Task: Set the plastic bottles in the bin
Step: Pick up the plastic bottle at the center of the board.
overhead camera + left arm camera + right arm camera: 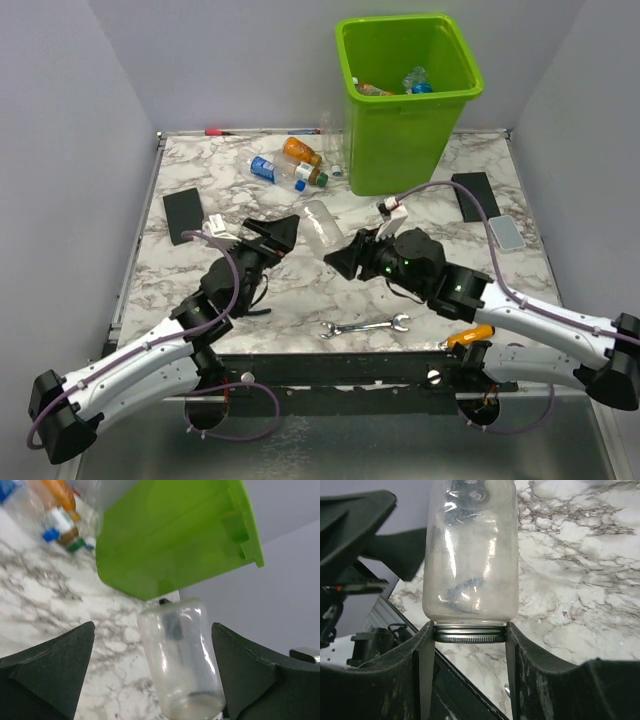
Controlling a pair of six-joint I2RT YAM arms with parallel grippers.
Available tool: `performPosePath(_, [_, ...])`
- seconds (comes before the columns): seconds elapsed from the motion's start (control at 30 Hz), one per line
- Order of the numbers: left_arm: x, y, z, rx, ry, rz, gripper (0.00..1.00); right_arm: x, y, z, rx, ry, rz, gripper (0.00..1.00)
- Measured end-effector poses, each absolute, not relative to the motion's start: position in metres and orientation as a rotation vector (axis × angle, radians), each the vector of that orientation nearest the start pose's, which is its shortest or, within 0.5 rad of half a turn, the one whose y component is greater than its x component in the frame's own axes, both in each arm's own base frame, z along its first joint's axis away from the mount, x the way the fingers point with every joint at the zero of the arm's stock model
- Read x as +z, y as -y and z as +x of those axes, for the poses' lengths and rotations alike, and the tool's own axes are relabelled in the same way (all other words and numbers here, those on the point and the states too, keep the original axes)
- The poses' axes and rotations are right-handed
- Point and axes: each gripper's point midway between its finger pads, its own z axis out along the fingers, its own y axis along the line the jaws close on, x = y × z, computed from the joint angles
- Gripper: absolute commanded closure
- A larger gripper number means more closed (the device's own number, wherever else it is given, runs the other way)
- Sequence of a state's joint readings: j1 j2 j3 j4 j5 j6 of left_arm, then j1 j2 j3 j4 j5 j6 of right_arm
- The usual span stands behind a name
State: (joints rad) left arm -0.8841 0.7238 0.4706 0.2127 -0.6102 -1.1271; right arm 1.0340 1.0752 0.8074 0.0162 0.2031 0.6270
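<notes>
Open marble (345,200) from clear bottle (322,228) to bin (405,130), loose bottles (290,165) left of it

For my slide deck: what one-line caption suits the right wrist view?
Right gripper clamped on the metal cap of a clear bottle, marble table behind.

My left arm (130,362) and right arm (548,321): white shells, black joints. A lilac cable (237,285) loops along each. Fingers (55,672) broad, black, wedge-shaped, matte. Green lamps (385,268) at right wrist.
</notes>
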Motion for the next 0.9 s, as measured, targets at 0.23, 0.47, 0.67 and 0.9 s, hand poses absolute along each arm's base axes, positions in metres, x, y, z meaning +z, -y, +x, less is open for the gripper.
performPosePath(0.23, [0.329, 0.177, 0.246, -0.657, -1.467, -0.099, 0.01, 0.278, -0.281, 0.182, 0.844, -2.017, -0.352, 1.0])
performPosePath(0.47, [0.333, 0.226, 0.207, -0.435, -1.295, 0.869, 0.01, 0.273, -0.251, 0.145, 0.755, -2.206, -0.558, 1.0])
performPosePath(0.67, [0.262, 0.239, 0.21, -0.19, -1.275, 1.382, 0.01, 0.246, -0.237, 0.118, 0.725, -2.35, -0.712, 1.0])
performPosePath(0.9, [0.238, 0.254, 0.182, -0.135, -1.145, 1.696, 0.01, 0.24, -0.245, 0.117, 0.7, -2.385, -0.811, 1.0])
